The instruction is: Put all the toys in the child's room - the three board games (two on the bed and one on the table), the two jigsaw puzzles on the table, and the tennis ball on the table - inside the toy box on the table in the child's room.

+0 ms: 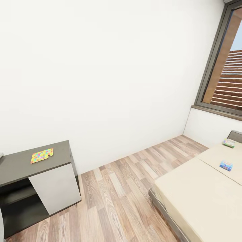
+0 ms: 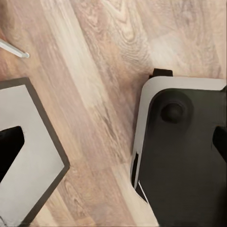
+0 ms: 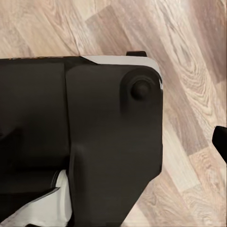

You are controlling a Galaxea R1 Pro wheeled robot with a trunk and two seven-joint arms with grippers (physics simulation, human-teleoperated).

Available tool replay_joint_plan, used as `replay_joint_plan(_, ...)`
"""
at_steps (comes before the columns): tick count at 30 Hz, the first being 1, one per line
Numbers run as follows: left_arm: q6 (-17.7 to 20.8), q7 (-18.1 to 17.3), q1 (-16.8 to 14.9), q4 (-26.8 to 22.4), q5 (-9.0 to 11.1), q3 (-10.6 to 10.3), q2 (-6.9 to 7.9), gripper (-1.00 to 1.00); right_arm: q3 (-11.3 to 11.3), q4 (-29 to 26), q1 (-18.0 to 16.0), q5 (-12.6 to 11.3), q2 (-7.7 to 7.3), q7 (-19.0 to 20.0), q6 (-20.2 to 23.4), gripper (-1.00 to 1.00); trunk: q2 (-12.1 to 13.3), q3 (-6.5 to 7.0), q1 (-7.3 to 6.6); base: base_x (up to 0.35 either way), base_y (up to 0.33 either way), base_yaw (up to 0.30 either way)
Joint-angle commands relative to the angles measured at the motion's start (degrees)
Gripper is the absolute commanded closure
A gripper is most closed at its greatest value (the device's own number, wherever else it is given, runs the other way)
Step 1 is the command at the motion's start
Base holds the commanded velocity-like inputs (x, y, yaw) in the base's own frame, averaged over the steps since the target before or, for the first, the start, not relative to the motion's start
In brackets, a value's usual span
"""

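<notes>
Two board games lie on the cream bed (image 1: 201,195) at the right: a green-edged box (image 1: 229,143) near the far end and a blue printed box (image 1: 226,165) closer in. A jigsaw puzzle (image 1: 41,155), a flat square with a multicoloured mosaic, rests on a low dark-grey-topped cabinet (image 1: 20,164) at the left. The toy box and the tennis ball are out of view. My left gripper (image 2: 113,146) hangs open over the wood floor, one dark finger (image 2: 9,146) at each side. My right gripper (image 3: 113,142) is open above my dark base, with one finger (image 3: 220,142) showing.
Wood-plank floor (image 1: 124,188) runs between the cabinet and the bed. A white wall stands ahead and a dark-framed window (image 1: 222,74) at the right. My base (image 2: 184,161) sits beside a grey dark-edged panel (image 2: 38,123).
</notes>
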Motion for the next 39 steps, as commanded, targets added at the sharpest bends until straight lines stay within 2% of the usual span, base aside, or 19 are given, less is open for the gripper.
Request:
replay_joint_plan(1, -0.3, 0.1, 0.7, 0.1, 0.2, 0.1, 0.00, -1.00, 0.0, 0.1, 0.5, -0.1, 0.03, -0.2, -0.2, -1.00, -0.1, -0.12, 0.04, 0.000, 0.000, 0.000)
replay_joint_plan(7, -0.5, 0.1, 5.5, 0.1, 0.2, 0.1, -0.01, -1.00, 0.1, 0.1, 3.0, -0.1, 0.08, -0.2, -0.2, -1.00, -0.1, -0.12, 0.04, 0.000, 0.000, 0.000)
replay_joint_plan(13, -0.5, 0.3, 7.5, 0.7, 0.0, 0.1, -0.07, -1.00, 0.2, 0.2, 4.5, -0.2, 0.20, -0.3, -0.1, -1.00, -0.1, -0.12, 0.04, 0.000, 0.000, 0.000)
replay_joint_plan(39, -0.6, 0.5, 8.2, 0.9, -0.2, 0.0, -0.58, -1.00, 0.1, 0.2, 6.7, -0.4, 0.09, -0.3, -0.1, -1.00, -0.1, -0.12, 0.04, 0.000, 0.000, 0.000)
